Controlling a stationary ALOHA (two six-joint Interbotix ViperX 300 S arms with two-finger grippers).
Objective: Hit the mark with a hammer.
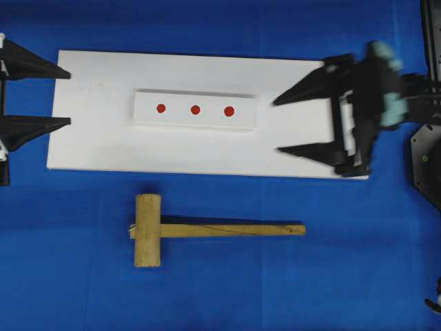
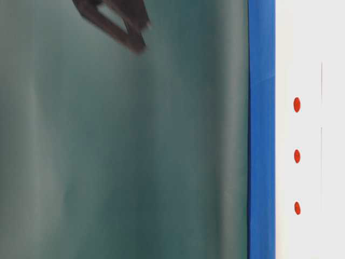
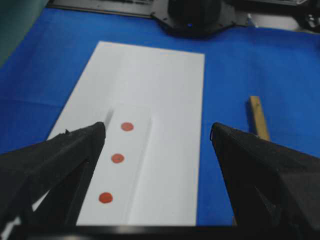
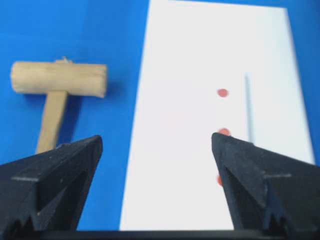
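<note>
Both arms' fingers (image 1: 60, 97) gape wide and empty, the blurred right gripper (image 1: 279, 125) far from the hammer (image 1: 148, 229).

The light-brown wooden mallet with thick cylindrical head and slim handle (image 1: 207, 232) is lying flat, untouched, well apart from both claws. The three red round marks (image 1: 195, 109) are sitting between them.
</note>
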